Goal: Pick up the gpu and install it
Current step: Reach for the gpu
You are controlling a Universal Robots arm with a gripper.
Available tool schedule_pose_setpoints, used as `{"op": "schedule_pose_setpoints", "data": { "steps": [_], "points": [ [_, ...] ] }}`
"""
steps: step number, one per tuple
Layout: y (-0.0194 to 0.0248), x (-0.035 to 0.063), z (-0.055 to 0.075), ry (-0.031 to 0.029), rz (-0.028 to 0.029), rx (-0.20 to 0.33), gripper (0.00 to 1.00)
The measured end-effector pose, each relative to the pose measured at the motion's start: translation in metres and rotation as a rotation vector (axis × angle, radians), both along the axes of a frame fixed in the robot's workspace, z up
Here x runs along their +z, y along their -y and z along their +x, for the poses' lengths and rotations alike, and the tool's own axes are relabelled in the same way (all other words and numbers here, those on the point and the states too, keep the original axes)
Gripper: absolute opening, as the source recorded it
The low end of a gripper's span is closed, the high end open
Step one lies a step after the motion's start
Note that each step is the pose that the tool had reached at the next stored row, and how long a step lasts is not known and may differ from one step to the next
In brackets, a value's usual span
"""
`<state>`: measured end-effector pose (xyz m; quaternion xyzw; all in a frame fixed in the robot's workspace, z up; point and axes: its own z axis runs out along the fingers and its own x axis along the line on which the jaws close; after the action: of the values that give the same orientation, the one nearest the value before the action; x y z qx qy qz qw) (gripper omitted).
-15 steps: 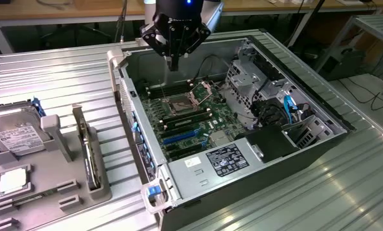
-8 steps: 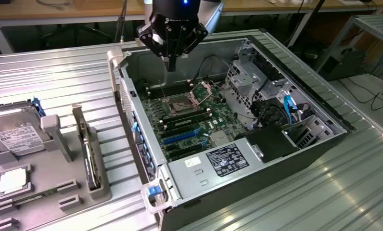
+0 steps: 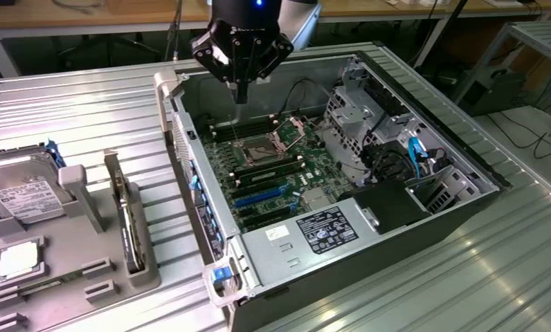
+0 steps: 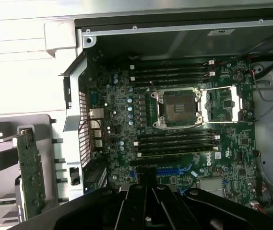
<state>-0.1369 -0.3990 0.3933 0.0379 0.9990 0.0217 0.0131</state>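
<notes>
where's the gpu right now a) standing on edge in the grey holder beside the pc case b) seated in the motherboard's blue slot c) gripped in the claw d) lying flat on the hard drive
a, the gpu stands on edge in the grey holder outside the pc case, while the claw hovers over the motherboard.

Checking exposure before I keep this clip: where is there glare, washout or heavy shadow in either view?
Exterior view: glare streaks on the ribbed table beside the computer case. Wrist view: the table is washed out white, the gripper is a dark mass, the motherboard evenly lit.
</notes>
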Motion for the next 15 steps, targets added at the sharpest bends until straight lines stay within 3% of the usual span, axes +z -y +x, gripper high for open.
{"op": "schedule_pose_setpoints", "data": {
  "steps": [15],
  "points": [
    [0.0,0.0,-0.015,0.0,0.0,0.0,0.1]
  ]
}}
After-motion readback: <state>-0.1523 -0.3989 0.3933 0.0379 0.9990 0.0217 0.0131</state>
